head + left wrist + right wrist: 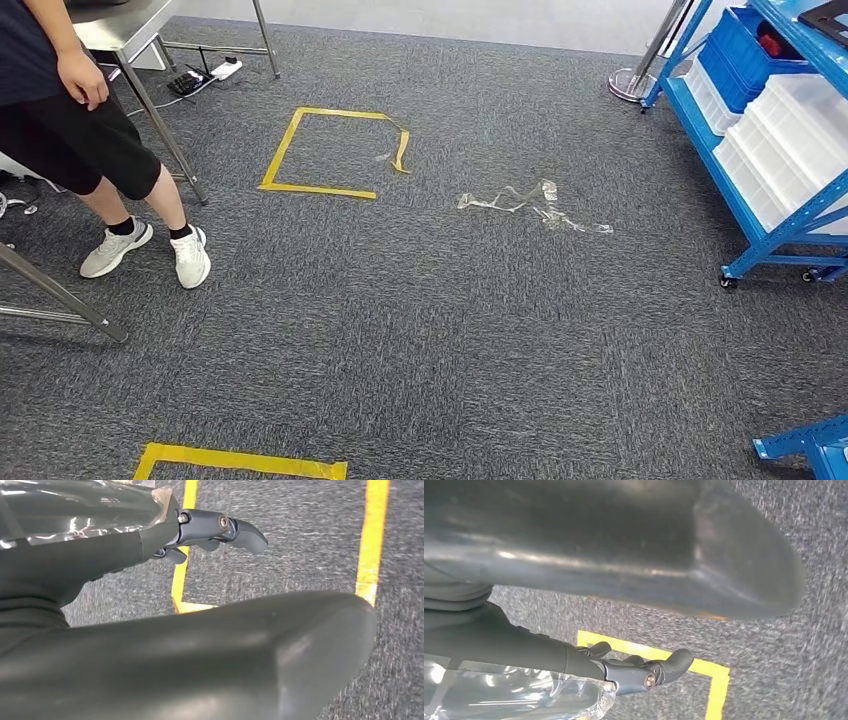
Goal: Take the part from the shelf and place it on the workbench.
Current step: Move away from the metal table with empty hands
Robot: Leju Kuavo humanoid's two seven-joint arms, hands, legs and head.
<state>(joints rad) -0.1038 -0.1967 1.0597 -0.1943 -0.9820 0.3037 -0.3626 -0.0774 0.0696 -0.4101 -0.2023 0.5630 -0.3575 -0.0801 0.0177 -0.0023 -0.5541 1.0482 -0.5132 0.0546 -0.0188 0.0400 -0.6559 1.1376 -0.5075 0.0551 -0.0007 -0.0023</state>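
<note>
A grey carpeted floor (420,330) fills the head view, with open carpet across the middle.

At the far left stands a person (70,150) in dark shorts and white trainers, beside the metal legs of a table (150,90). A power strip (205,75) with its cable lies on the carpet under that table. Just right of the person, a square of yellow tape (320,150) marks the carpet; one corner has peeled loose. A second yellow tape line (240,462) runs along the near edge. Right of the square lies a crumpled strip of clear tape (530,205).

At the far right stands a blue shelf (745,215) on castors, holding white bins (790,140) and a blue bin (745,55). Something red shows inside the blue bin; which item is the part cannot be told. A dark flat object (825,20) lies on the top level. A second blue frame (815,445) enters at the near right corner. No writing can be read.

The left hand (200,532) hangs above the carpet, fingers loosely curled and holding nothing, with yellow tape lines beyond its fingertips. The right hand (639,667) hangs the same way, fingers loosely curled and empty, with a yellow tape corner beyond it. Clear plastic wrap covers each wrist.
</note>
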